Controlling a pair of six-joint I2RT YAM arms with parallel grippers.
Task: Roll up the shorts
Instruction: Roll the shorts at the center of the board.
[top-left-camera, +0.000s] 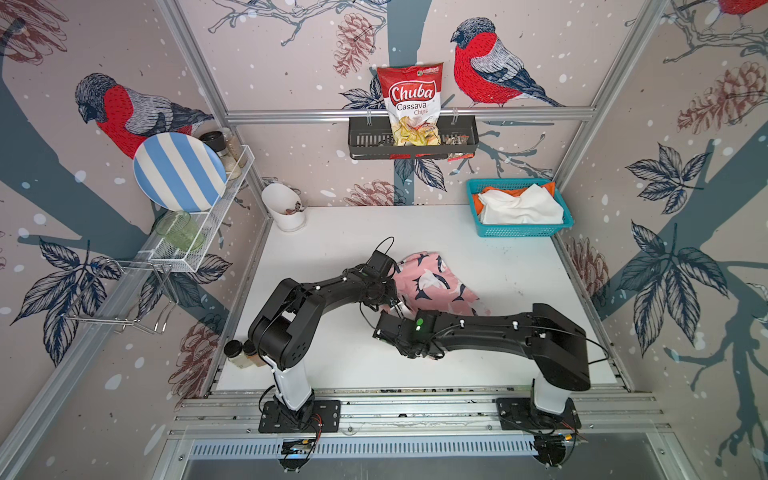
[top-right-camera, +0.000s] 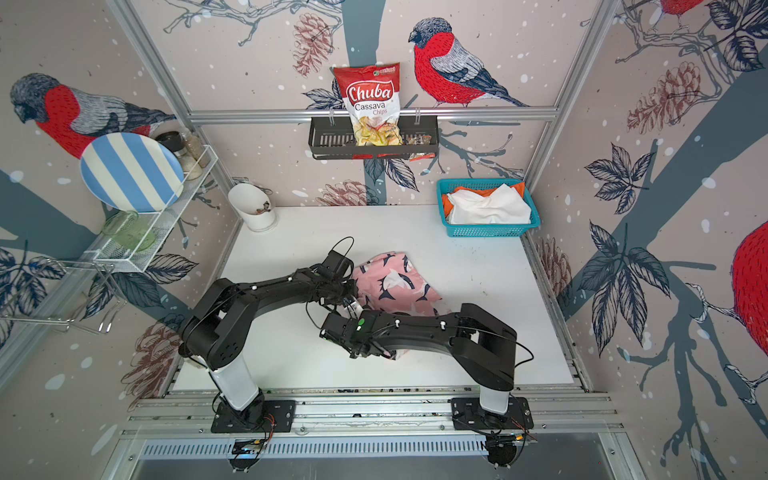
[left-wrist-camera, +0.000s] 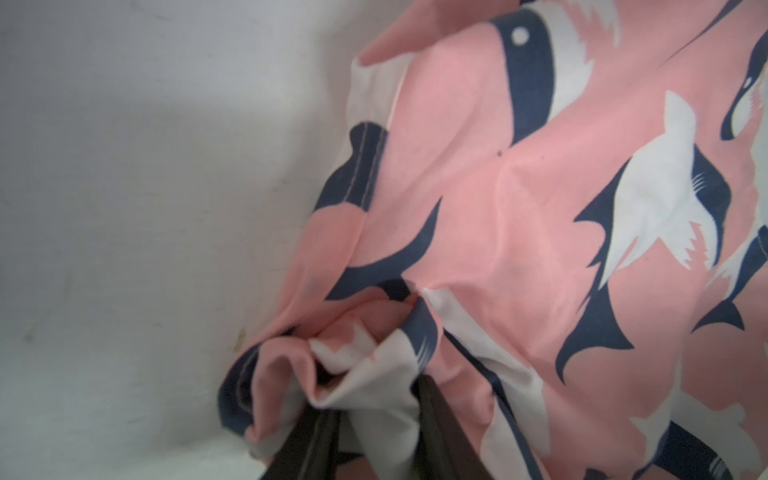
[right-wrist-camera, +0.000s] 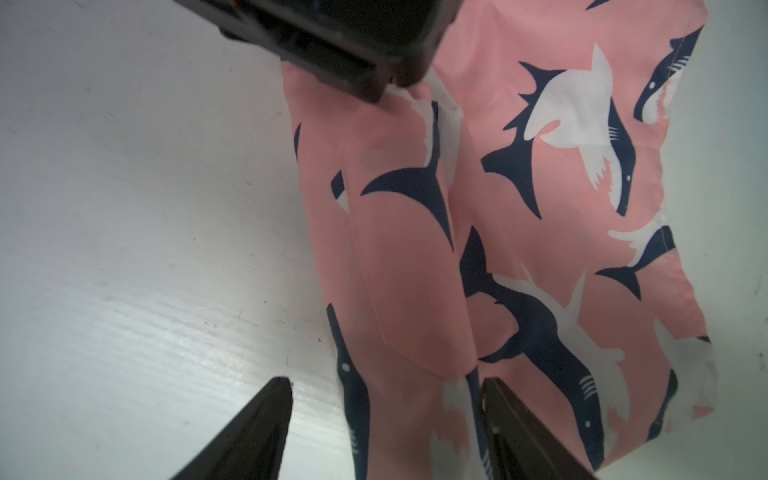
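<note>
The pink shorts (top-left-camera: 432, 282) (top-right-camera: 395, 282) with navy-and-white shark shapes lie crumpled at the table's middle. My left gripper (left-wrist-camera: 374, 399) is partly open around a bunched edge of the pink shorts (left-wrist-camera: 478, 187), at the side nearest the left arm (top-left-camera: 332, 286). My right gripper (right-wrist-camera: 386, 382) is open, its fingers standing either side of a folded strip of the pink shorts (right-wrist-camera: 540, 249) at their near end. In both top views its wrist hides those fingers. The white shorts (top-left-camera: 519, 208) lie on top of the orange shorts (top-left-camera: 549, 188) in a teal basket (top-left-camera: 523, 231).
The basket stands at the table's back right corner. A white cup (top-left-camera: 284, 208) is at the back left, and two jars (top-left-camera: 239, 353) stand at the front left beside the left arm's base. A wire rack with a striped plate (top-left-camera: 178, 172) hangs on the left wall.
</note>
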